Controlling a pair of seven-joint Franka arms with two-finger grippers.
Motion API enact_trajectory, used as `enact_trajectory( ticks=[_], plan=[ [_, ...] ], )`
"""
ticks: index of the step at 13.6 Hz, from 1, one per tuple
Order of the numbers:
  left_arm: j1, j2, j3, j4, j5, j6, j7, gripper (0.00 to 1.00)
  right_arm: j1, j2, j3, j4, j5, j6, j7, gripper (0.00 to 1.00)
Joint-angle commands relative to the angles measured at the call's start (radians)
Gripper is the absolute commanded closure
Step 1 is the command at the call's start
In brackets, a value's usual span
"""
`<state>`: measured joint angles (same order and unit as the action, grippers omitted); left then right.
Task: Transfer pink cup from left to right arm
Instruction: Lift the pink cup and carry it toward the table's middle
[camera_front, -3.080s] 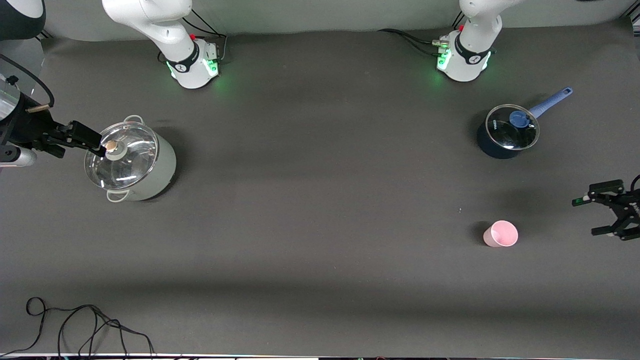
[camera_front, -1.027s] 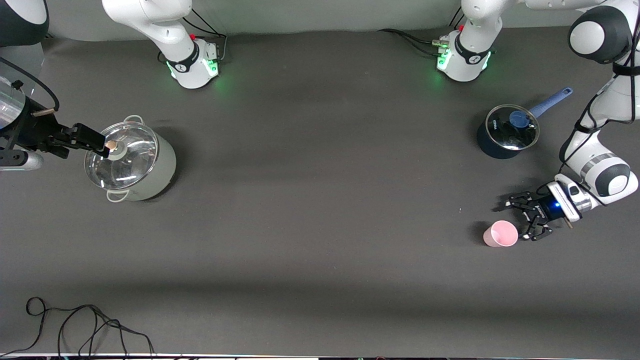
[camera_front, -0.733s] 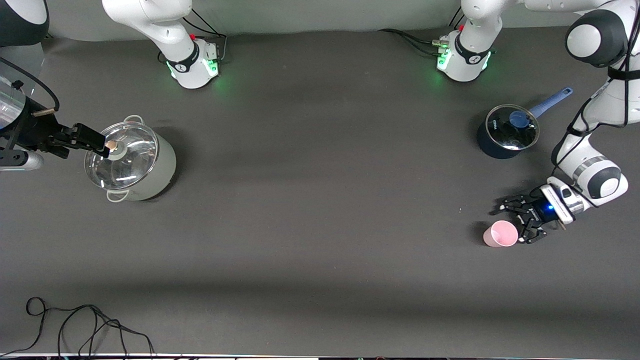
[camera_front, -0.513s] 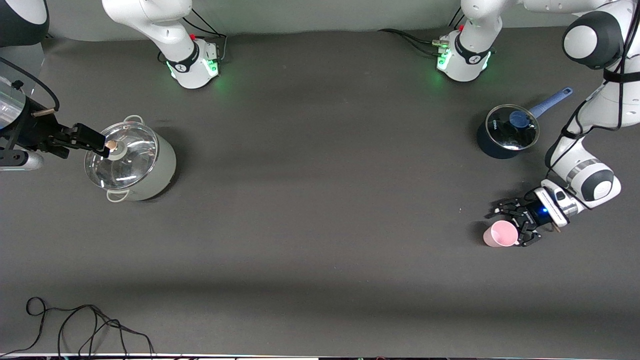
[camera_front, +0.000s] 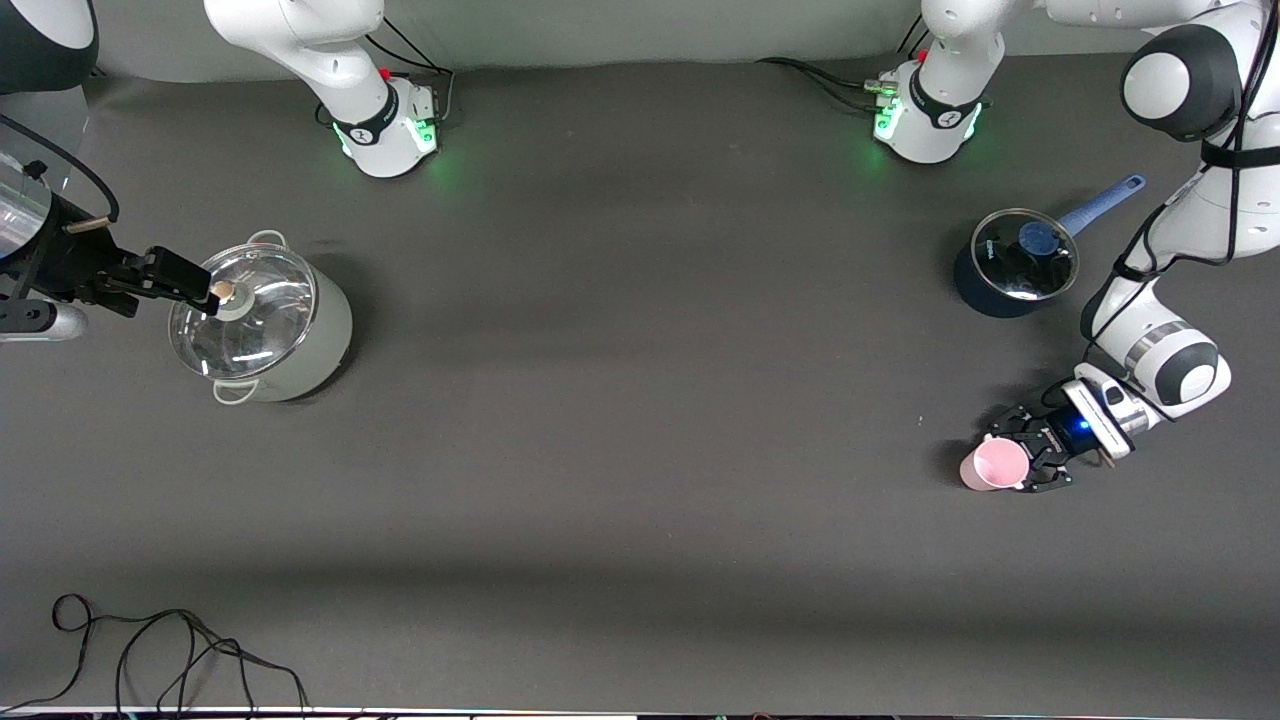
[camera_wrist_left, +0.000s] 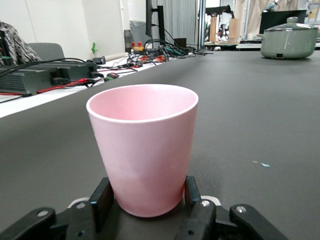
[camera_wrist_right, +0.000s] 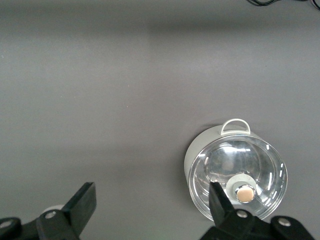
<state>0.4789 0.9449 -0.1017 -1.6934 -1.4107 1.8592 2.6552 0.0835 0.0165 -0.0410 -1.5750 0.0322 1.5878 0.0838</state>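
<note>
Fingers (camera_wrist_left: 101, 202) of the left gripper (camera_front: 1022, 462) are flanking the pink cup (camera_front: 993, 465) low near the worktop (camera_front: 640, 420) edge at the left arm's end, already closed on it and ready to lift, while the right gripper (camera_front: 180, 279) is waiting spread-open over the steel pot (camera_front: 262, 325).

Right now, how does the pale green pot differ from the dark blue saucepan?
The pale green pot is larger and has two small loop handles; the dark blue saucepan is smaller with one long blue handle. The pot stands at the right arm's end of the table, under the open right gripper; the saucepan stands at the left arm's end. Both are upright and carry glass lids.
</note>
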Motion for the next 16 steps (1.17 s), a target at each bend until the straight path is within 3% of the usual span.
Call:
enact_trajectory(
  ticks=[1,4,7,13,16],
  plan=[
    [-0.014,-0.005,0.000,-0.009,-0.036,0.021,0.022,0.66,-0.001,0.011,0.003,0.024,0.000,-0.015,-0.018,0.00],
    [-0.014,-0.009,-0.007,-0.009,-0.042,0.024,0.014,0.69,-0.002,0.011,0.003,0.024,0.000,-0.018,-0.018,0.00],
    [-0.013,-0.073,-0.071,-0.047,-0.045,0.087,-0.084,0.72,-0.001,0.011,0.001,0.026,0.000,-0.018,-0.015,0.00],
    [0.004,-0.231,-0.490,-0.213,-0.267,0.547,-0.126,0.79,-0.002,0.010,0.003,0.024,0.005,-0.018,0.031,0.00],
    [0.009,-0.322,-0.708,-0.273,-0.443,0.722,-0.133,0.80,-0.002,0.010,0.003,0.026,0.015,-0.018,0.132,0.01]
  ],
)
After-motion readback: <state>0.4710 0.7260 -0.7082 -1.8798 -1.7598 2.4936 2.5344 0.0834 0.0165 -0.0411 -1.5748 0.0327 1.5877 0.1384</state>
